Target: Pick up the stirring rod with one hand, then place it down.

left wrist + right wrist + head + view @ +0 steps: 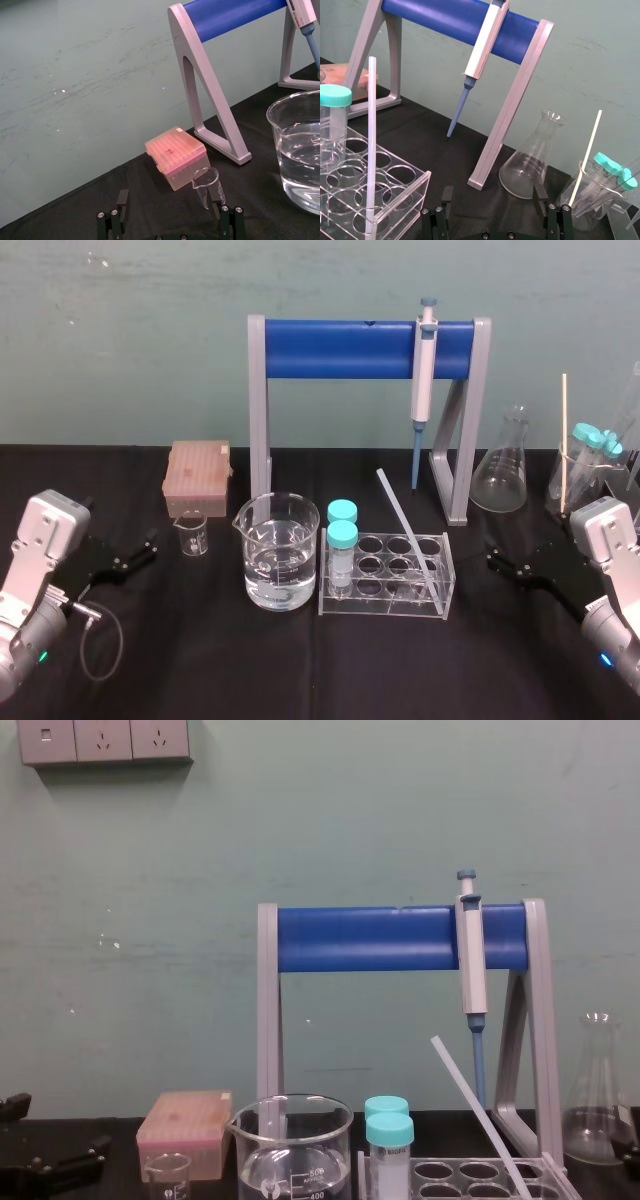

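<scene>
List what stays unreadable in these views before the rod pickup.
- Stirring rod: its lower end is cut off by the bottom edge in the chest view. In the head view it is blurred behind the clear wall of the rack.
- Pink tip box: contents hidden by its closed lid in every view.
- Large beaker: scale marks too small to read in the head view.

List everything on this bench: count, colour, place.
stirring rod: one, translucent whitish, leaning in rack
rack: one, clear, centre
capped tubes: two, teal caps, in rack
large beaker: one, clear, left of rack
small beaker: one, clear, left
tip box: one, pinkish, back left
stand: one, grey-blue, behind
pipette: one, grey-blue, hanging on stand
flask: one, clear, right
far beaker: one, clear, far right
left gripper: one, black, open, left
right gripper: one, black, open, right
</scene>
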